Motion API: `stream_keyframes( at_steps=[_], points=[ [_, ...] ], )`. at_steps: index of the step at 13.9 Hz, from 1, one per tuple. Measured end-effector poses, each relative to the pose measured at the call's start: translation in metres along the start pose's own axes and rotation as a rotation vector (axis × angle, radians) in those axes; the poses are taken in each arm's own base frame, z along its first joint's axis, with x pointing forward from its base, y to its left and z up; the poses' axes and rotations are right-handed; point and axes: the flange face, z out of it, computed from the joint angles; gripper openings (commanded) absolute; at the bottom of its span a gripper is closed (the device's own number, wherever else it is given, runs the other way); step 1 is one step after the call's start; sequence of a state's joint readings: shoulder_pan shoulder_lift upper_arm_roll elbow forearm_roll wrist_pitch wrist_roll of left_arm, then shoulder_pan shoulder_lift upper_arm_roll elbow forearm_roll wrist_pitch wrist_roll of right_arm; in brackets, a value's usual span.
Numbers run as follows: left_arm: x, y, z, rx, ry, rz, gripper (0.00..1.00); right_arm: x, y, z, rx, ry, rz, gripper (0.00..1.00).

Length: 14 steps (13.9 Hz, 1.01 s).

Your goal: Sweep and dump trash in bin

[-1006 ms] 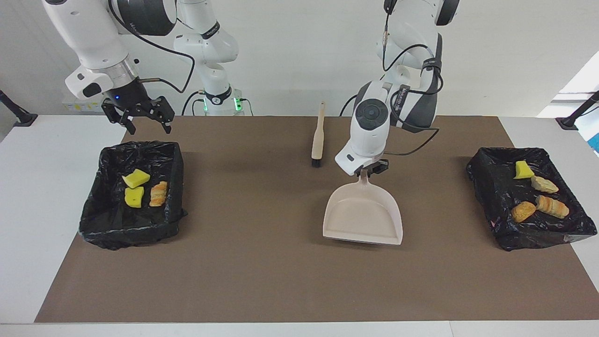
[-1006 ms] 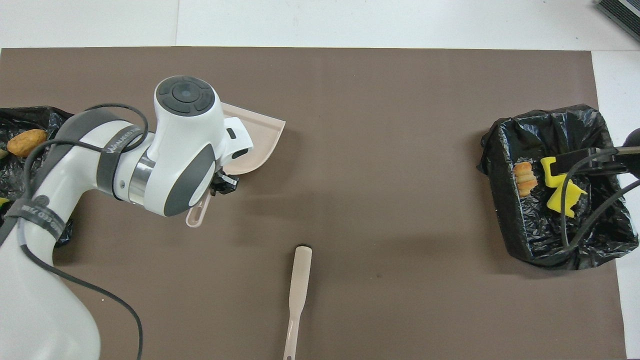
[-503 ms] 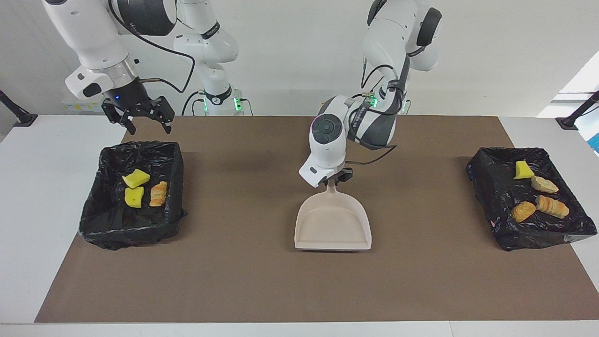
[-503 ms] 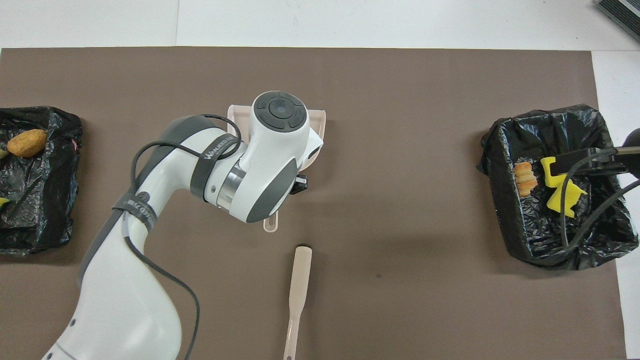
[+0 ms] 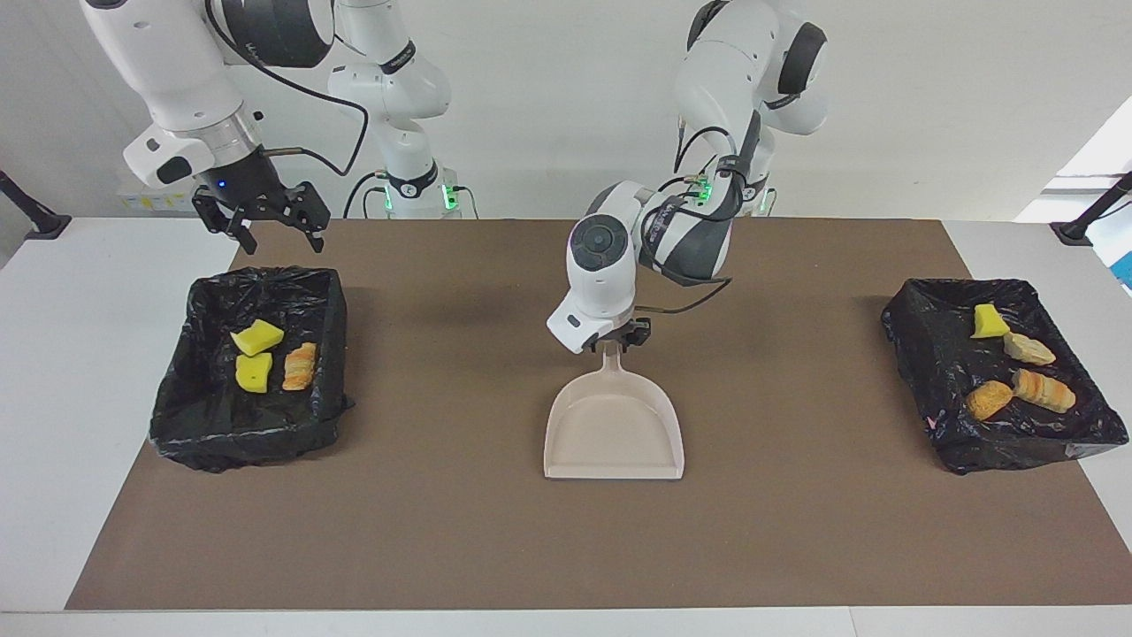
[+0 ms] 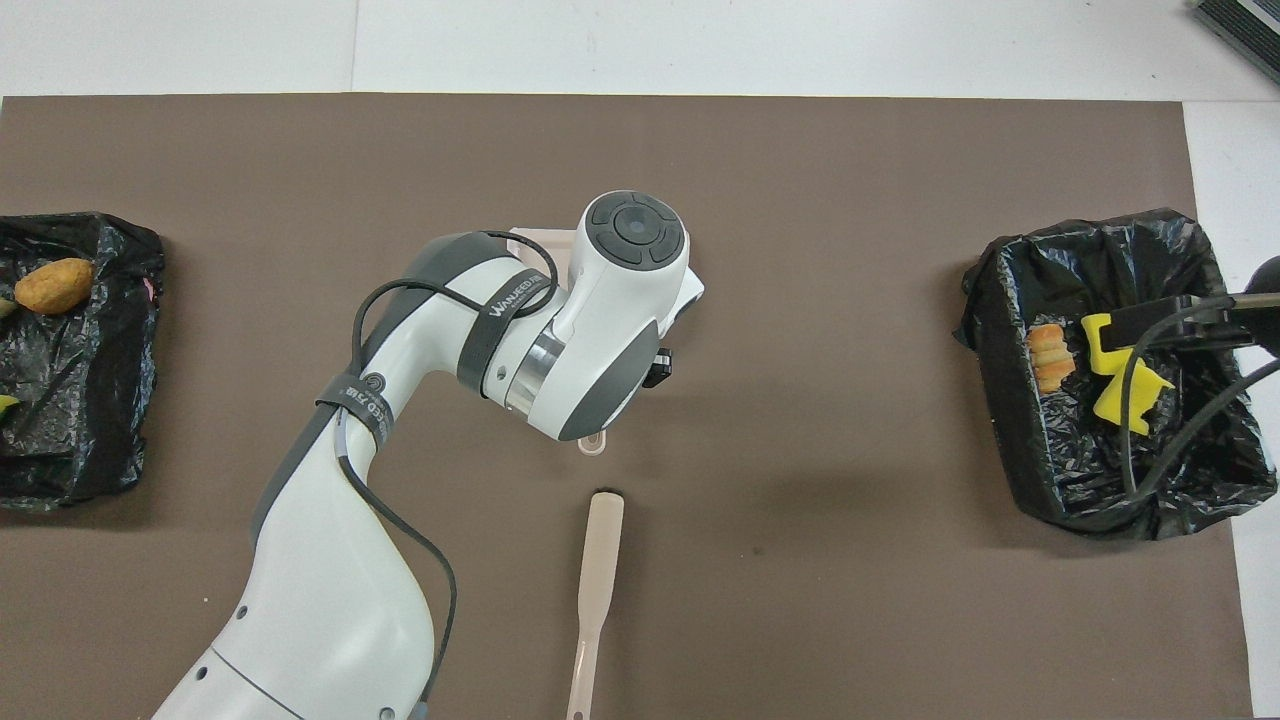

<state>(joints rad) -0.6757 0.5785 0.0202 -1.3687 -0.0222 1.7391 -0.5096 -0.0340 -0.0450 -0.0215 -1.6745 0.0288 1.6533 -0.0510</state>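
All seven pieces of trash in bins, none loose on the brown mat [image 5: 442,531] covering the tabletop [image 5: 97,372].

In the black-lined bin [image 5: 332,354] at the right arm's end of the tabletop: two yellow sponge chunks [image 5: 257,336] [image 5: 253,372] and, just beside them, one golden bread piece [image 5: 300,366].

In the second black-lined bin [image 5: 911,345] at the left arm's end: one yellow sponge chunk [image 5: 989,322] near the robots' edge, a pale tan piece [image 5: 1028,349] just beside it, then two golden-brown pieces [image 5: 1044,389] [image 5: 988,400] farther from the robots.

Midway between the two bins, a beige dustpan [image 5: 615,429] flat on the mat, handle toward the robots, open mouth toward the tabletop edge away from them, nothing in it.

Left claw [image 5: 623,339] low at the dustpan's handle, wrist bent over it. Whether spread or pinching the handle: cannot tell.

Nearer to the robots than the dustpan, a beige brush [image 6: 598,580] flat on the mat, bristle end toward the dustpan handle, close to it but apart.

Right claw [image 5: 265,228] spread wide, holding nothing, raised in the air over the robots' edge of the first bin; arm waiting.
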Motion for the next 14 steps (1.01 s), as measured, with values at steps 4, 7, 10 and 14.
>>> stream_keyframes(
  at_steps=[4, 7, 10, 14],
  points=[
    [0.000, -0.045, -0.034, -0.010, 0.033, -0.063, 1.00, 0.000, 0.000, 0.000, 0.000, 0.000, 0.000, 1.00],
    [-0.013, -0.128, -0.071, -0.039, 0.054, -0.116, 1.00, 0.000, 0.000, 0.000, 0.000, 0.000, 0.000, 1.00],
    [-0.048, -0.211, -0.106, -0.076, 0.085, -0.070, 1.00, 0.000, 0.000, 0.000, 0.000, 0.000, 0.000, 1.00],
    [-0.100, -0.312, -0.158, -0.107, 0.130, -0.002, 1.00, 0.000, 0.000, 0.000, 0.000, 0.000, 0.000, 1.00]
  ],
)
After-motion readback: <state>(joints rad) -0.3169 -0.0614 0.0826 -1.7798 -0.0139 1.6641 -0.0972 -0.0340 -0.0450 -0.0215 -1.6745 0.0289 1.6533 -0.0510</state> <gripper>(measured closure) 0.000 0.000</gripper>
